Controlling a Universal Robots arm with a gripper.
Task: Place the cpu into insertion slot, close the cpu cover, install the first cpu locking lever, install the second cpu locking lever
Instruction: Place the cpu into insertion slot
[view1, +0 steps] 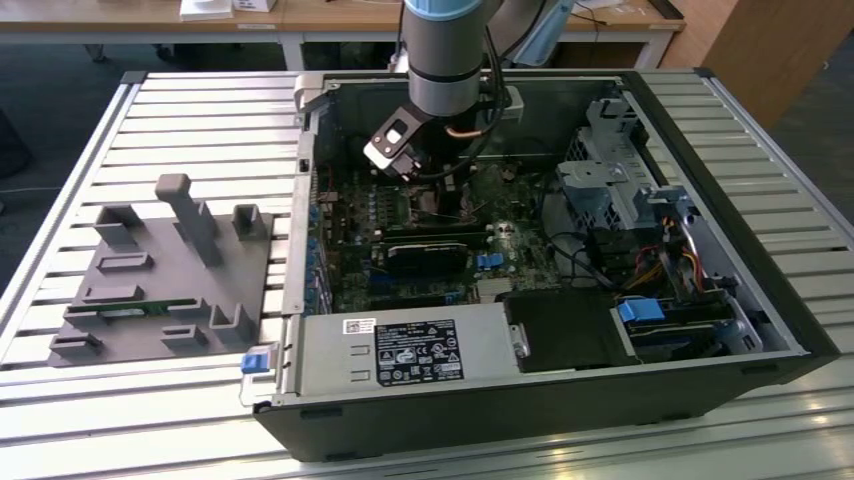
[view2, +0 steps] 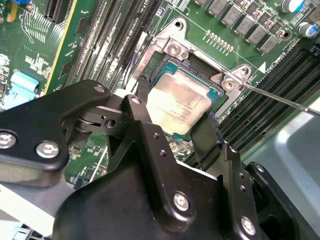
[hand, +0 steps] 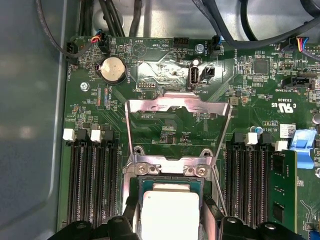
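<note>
Start at the gripper (view2: 177, 104), closest to both wrist cameras. Note the black fingers (view2: 140, 94) pressed against two opposite edges of the cpu (view2: 184, 97), clamping it between them. Locate the cpu lying flat within the insertion slot (view2: 158, 60), silvery top up, green border framed by the black socket wall. Full seating: cannot tell.

Look just beyond the slot for the cpu cover (hand: 172, 106), hinged fully open and laid back over the motherboard (hand: 260, 85), with green board visible through its window. Note one thin wire locking lever (view2: 280, 97) beside the slot, unlatched and angled away above the memory slots (hand: 92, 180). Find those long black slots flanking the socket on both sides. Farther along the board, note a round coin cell (hand: 112, 68), then the bare metal wall of the computer case (hand: 30, 125).

In the exterior view, find the open case lying on its side on a slatted table (view1: 80, 130), with the power supply (view1: 400, 350) nearest the camera and the arm (view1: 447, 50) reaching down into the case behind it. Note a grey fixture (view1: 160, 270) on the table toward the exterior view's left, well apart from the gripper. Farthest back, note wooden desks (view1: 334, 15).
</note>
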